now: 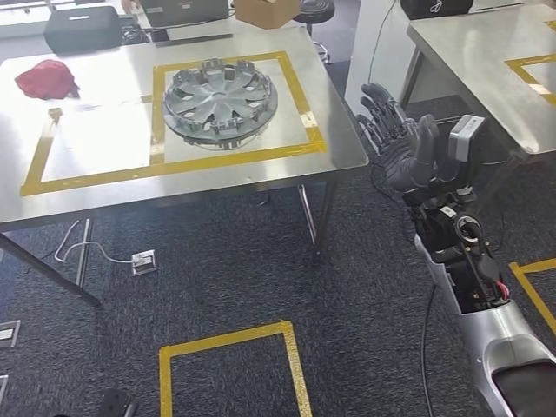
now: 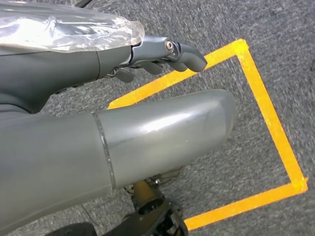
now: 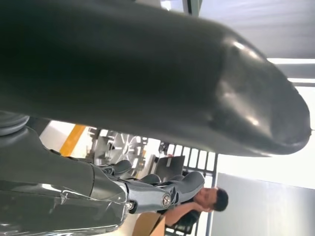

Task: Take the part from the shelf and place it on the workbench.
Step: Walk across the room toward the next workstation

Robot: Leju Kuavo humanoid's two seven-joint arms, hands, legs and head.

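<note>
One brushed-metal workbench (image 1: 327, 152) fills upper left of head view, marked with two yellow tape rectangles. One silver plastic part (image 1: 220, 100), round and spoked like a hubcap, lies flat inside the right rectangle, upper centre. One red cloth (image 1: 47, 79) upper left, crumpled. Right hand (image 1: 400, 139), dark, centre right, raised off the table edge, fingers spread, holding nothing. Left hand (image 2: 163, 51) over grey carpet, fingers loosely extended, mostly hidden behind the thumb.

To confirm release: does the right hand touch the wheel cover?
Apart. In the head view the right hand hangs beside the table, bare tabletop between it and the wheel cover.
</note>
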